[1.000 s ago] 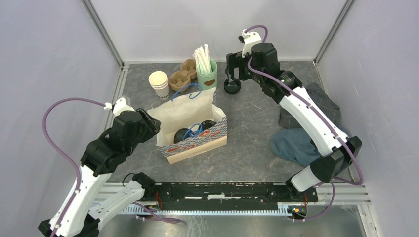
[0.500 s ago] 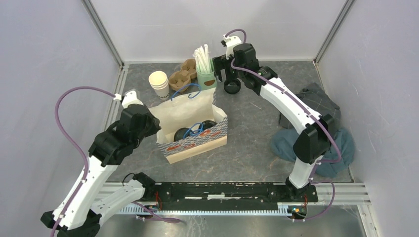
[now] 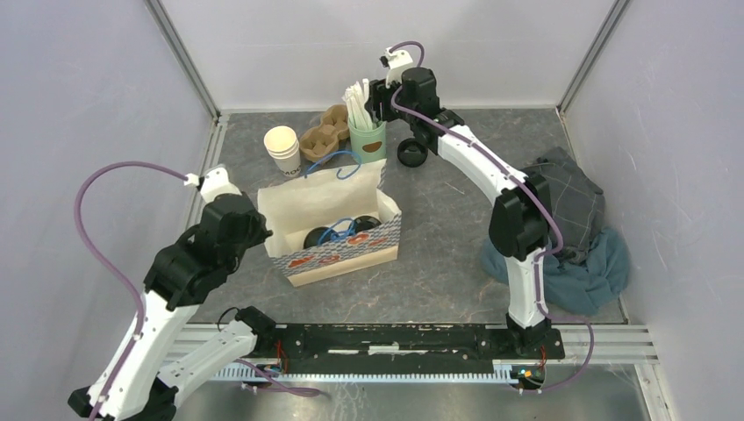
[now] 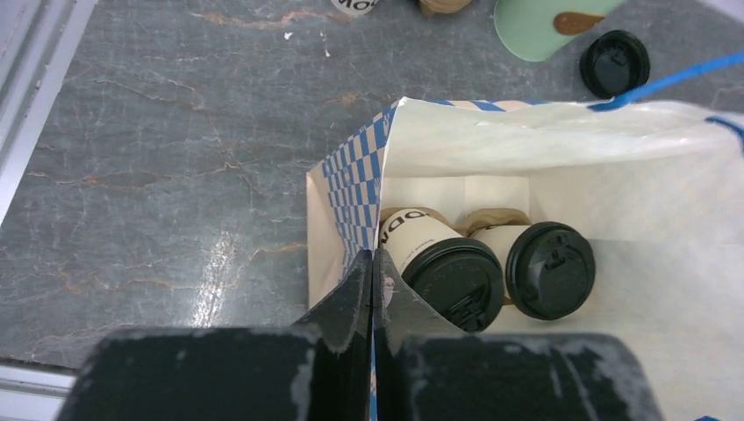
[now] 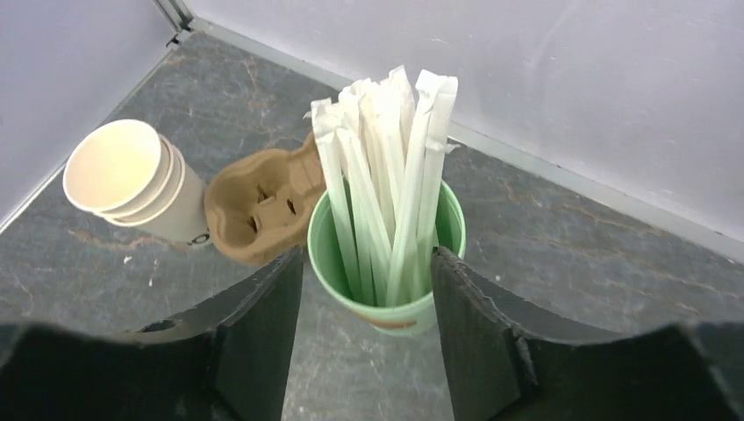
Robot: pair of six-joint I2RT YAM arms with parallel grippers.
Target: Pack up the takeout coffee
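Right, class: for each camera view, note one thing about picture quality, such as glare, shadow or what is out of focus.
Left wrist view: a glare patch on the stone table left of the paper bag; the left fingers, shut on its rim, are dark and soft. Right wrist view: the straws are sharp, the right fingers blurred. Top external view: even light, faint shadows.

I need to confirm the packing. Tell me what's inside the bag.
Inside the bag stand two coffees, side by side, each with a black lid. A blue handle crosses above them. The lids and walls hide their lower bodies and the floor beneath.
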